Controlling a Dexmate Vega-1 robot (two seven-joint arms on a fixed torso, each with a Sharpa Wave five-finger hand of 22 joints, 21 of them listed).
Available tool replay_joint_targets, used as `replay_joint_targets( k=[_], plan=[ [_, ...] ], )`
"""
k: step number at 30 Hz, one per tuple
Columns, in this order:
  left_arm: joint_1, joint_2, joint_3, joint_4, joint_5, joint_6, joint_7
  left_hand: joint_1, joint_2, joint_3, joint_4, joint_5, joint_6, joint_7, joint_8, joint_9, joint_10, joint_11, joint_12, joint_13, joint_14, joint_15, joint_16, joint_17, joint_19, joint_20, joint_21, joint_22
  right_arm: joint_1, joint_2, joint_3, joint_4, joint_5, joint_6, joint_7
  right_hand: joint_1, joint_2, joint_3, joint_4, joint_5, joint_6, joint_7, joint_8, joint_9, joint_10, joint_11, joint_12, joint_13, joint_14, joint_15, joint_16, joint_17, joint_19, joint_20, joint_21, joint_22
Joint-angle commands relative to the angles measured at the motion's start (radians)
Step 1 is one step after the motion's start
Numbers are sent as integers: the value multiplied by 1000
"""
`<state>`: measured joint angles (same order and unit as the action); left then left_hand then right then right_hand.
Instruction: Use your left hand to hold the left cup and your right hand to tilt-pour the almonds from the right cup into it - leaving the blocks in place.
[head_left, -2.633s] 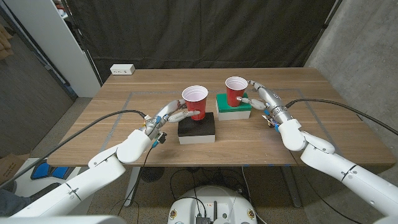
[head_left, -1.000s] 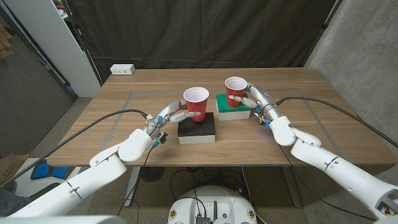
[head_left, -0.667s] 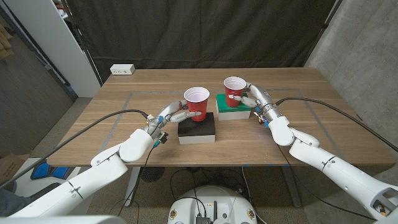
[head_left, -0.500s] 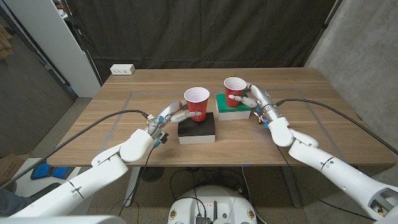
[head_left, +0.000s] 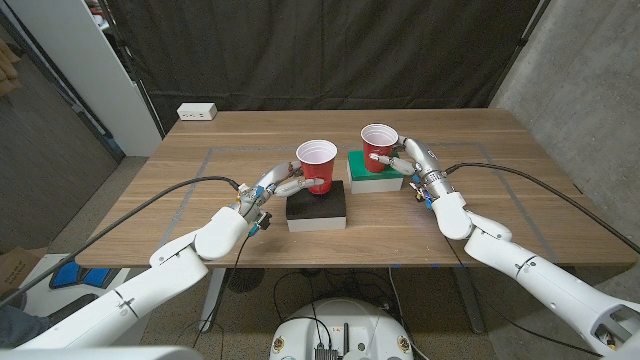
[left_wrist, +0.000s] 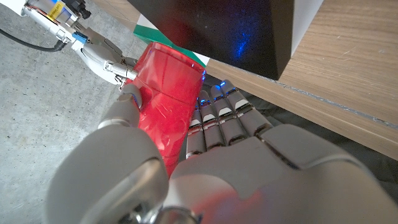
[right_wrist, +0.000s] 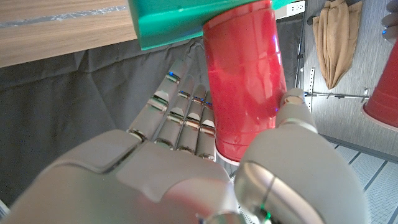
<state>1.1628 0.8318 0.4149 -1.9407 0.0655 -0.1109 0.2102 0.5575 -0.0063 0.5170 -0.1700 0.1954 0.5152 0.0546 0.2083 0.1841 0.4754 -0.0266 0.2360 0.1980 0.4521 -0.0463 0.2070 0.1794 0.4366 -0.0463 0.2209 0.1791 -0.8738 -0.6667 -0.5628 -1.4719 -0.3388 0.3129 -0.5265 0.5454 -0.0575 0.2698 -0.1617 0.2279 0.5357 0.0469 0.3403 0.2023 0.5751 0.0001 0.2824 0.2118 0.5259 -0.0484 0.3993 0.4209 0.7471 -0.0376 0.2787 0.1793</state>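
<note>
The left red cup (head_left: 316, 164) is held just above the black-topped block (head_left: 318, 206). My left hand (head_left: 284, 183) grips its side; in the left wrist view the fingers (left_wrist: 221, 121) and thumb wrap the cup (left_wrist: 163, 109). The right red cup (head_left: 378, 146) stands upright on the green-topped block (head_left: 374, 171). My right hand (head_left: 409, 158) holds it from the right, and in the right wrist view the thumb (right_wrist: 297, 109) presses on the cup (right_wrist: 245, 74) with the fingers behind it. From here I cannot make out the almonds inside.
A white power strip (head_left: 197, 112) lies at the table's far left edge. Grey tape lines (head_left: 205, 160) mark a rectangle on the wooden table (head_left: 500, 200) around the blocks. Cables trail from both wrists. Dark curtains hang behind the table.
My right arm has swung inward and its hand has closed around the right cup. The left hand and both cups have stayed where they were.
</note>
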Motion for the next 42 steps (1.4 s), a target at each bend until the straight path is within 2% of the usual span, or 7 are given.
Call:
replay_joint_targets(
  k=[1, 13, 27, 42],
  plan=[
    [-6, -1, 5, 3, 2, -10, 0, 7, 3, -4, 3, 6, 10, 3, -3, 4, 11, -1, -6, 1, 13, -49, -2, 2, 7, -17, 1, 3, -1, -7, 22, -34, 27, -18, 27, 14, 1, 6, 3, -4, 12, -1, 6, 2, 16, 0, 6, 6, 14, -9, 8, 6, 14, -1, 9, 6],
    [-4, 7, 8, -8, 12, -7, -4, 12, 6, -6, 1, 6, 17, 6, -2, 4, 19, -3, -5, 2, 17, -50, -2, 1, 8, -16, 0, 3, 12, -4, 50, -59, 64, -35, 48, 24, 8, 8, 5, -7, 26, -4, 10, 3, 32, -3, 6, 7, 32, -14, 19, 14, 28, -3, 12, 7],
    [-4, 4, 6, -1, 13, -24, -4, 16, 11, -7, 2, 7, 30, 9, 0, 5, 28, 0, -5, 2, 27, -51, -1, 1, 14, -16, 1, 3, -9, -31, 81, -146, 69, -96, 73, 29, 15, 8, 8, -10, 28, 3, 10, 3, 35, 4, 2, 8, 32, -8, 22, 20, 34, -5, 14, 8],
    [3, 6, -3, -6, 15, -35, 1, 18, 12, -8, 1, 7, 32, 8, -2, 5, 33, 1, -5, 2, 29, -51, -3, 0, 17, -17, 1, 3, -43, -53, 118, -203, 104, -114, 94, 32, 18, 6, 11, -14, 43, 3, 14, 3, 46, 5, 1, 9, 34, -9, 26, 27, 37, -4, 14, 8]
  ],
)
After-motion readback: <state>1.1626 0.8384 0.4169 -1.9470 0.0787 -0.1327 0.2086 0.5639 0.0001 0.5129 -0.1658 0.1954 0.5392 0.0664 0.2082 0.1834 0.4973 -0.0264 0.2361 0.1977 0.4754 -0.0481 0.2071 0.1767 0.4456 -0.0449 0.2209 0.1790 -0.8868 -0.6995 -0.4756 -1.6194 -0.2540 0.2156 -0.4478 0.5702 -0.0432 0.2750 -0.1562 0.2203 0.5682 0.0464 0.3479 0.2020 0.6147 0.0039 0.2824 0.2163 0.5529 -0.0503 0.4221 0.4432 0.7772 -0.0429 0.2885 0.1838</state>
